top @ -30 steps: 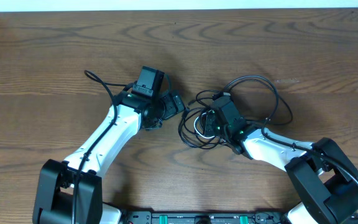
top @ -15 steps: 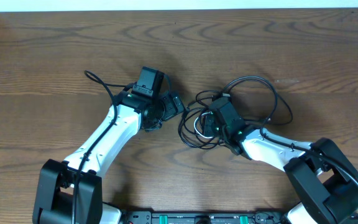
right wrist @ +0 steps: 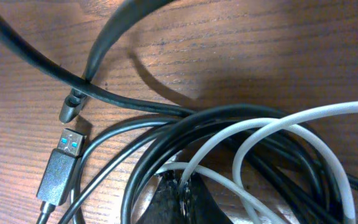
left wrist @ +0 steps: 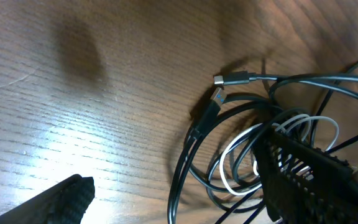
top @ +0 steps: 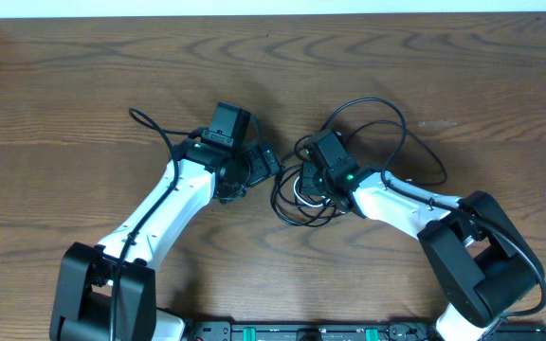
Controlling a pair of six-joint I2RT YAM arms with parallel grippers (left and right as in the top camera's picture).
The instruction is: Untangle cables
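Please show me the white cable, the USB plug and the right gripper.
white cable (right wrist: pixel 267 126), right wrist view, top of its loop.
USB plug (right wrist: pixel 59 174), right wrist view, its dark body.
right gripper (right wrist: pixel 182 190), right wrist view, between the fingertips.

The table (top: pixel 83 85) is brown with dark, wavy wood grain. The black cables (right wrist: pixel 129 102) look glossy; the white cable (right wrist: pixel 291 120) is plain. The USB plug (right wrist: pixel 58 174) is dark grey, silver-tipped (blue inside). The left arm (top: pixel 169 204) and right arm (top: pixel 396 204) are white with black joints.
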